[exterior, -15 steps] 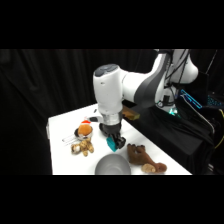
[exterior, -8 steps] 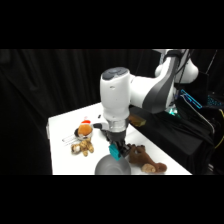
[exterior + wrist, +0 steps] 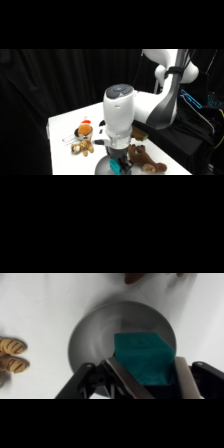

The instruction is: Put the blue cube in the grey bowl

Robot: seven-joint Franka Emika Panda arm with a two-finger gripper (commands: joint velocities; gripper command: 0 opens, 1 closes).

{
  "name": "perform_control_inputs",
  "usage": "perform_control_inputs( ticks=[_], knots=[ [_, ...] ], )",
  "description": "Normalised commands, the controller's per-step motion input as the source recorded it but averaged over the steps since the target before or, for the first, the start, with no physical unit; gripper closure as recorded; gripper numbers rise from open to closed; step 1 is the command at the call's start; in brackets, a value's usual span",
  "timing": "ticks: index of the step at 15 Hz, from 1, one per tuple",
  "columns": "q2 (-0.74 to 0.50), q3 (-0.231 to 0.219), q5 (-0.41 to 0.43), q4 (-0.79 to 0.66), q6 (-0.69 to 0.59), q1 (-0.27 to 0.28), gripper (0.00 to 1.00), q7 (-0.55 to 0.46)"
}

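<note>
My gripper [image 3: 150, 374] is shut on the blue cube [image 3: 145, 356], a teal block held between both fingers. The cube hangs directly over the grey bowl [image 3: 95, 331], whose round matte inside fills the middle of the wrist view. In the side view the gripper [image 3: 118, 165] reaches down at the table's front edge with the blue cube [image 3: 116, 166] showing teal just above the grey bowl [image 3: 102, 168], which is mostly hidden behind the arm and cut by the picture's lower edge.
A brown plush toy [image 3: 142, 159] lies right of the bowl. An orange and white toy [image 3: 85, 130] and a tan striped toy [image 3: 82, 147] sit to the left, with metal tongs [image 3: 69, 138] beside them. The striped toy [image 3: 11, 355] shows at the wrist view's left edge.
The arm has swung toward the table's front edge and lowered, carrying the cube from beside the toys to a spot over the grey bowl.
</note>
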Motion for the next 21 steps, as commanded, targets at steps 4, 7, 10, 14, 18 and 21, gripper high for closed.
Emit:
perform_control_inputs(
  ticks=[4,7,10,14,18,21],
  knots=[
    [0.22,-0.044,-0.02,0.29,0.09,0.07,0.66,0.05],
    [0.17,-0.051,0.002,0.25,0.03,0.056,0.15,0.03],
    [0.1,-0.07,-0.019,0.21,0.01,0.077,0.0,0.05],
    [-0.02,-0.087,-0.045,0.13,-0.12,0.083,0.0,0.06],
    [-0.16,-0.057,-0.018,0.07,-0.38,0.056,0.0,0.06],
    [-0.26,-0.032,-0.011,0.01,-0.38,0.006,0.0,0.03]
  ],
)
